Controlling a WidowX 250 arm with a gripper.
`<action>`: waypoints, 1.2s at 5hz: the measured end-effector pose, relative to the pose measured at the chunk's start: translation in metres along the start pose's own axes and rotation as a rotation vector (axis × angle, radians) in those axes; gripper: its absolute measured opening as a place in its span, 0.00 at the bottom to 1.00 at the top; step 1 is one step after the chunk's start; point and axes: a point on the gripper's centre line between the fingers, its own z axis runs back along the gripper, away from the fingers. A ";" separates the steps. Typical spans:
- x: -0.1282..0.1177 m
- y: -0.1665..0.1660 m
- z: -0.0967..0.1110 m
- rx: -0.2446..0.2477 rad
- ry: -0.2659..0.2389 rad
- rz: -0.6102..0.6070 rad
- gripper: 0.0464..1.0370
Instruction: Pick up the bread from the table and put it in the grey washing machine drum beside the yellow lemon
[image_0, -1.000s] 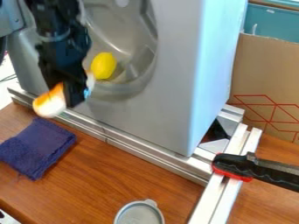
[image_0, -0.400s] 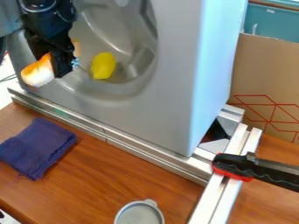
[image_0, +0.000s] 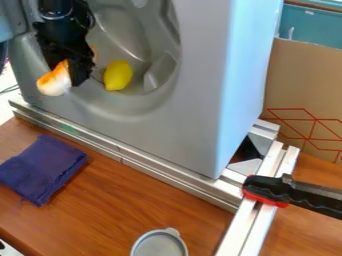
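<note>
A large grey metal housing (image_0: 194, 90) stands behind the claw (image_0: 72, 79), its front wall with a rounded, hollow recess (image_0: 130, 37) that opens mostly to the claw's right in the view. Below the claw spreads a wood-grain counter (image_0: 127, 200). Well off to its right, past the housing, are a brown cardboard sheet or box (image_0: 300, 75) printed with red lines and, above that, a teal surface (image_0: 310, 25). Silvery metal rails (image_0: 160, 172) run slantwise beneath the claw, along the housing's foot, down toward the lower right. The black robot arm (image_0: 57, 15) comes in directly above the claw. Far to the claw's lower right, a black and red clamp-like tool (image_0: 284, 191) lies across the rails. Under the claw and slightly left, a dark blue cloth (image_0: 43, 167) lies on the counter. Well below and to the right is a round grey lid or cup (image_0: 160, 244). The claw is closed around an orange-and-white object (image_0: 55, 84), which sticks out on its left side, held up at the recess's left edge. Just right of the claw, a yellow lemon-shaped object (image_0: 118, 75) rests in the recess.
</note>
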 end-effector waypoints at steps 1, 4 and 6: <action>0.015 0.005 -0.007 -0.010 0.008 0.053 0.66; 0.052 0.015 -0.024 -0.048 0.008 0.117 0.66; 0.058 0.014 -0.028 -0.040 0.025 0.141 0.91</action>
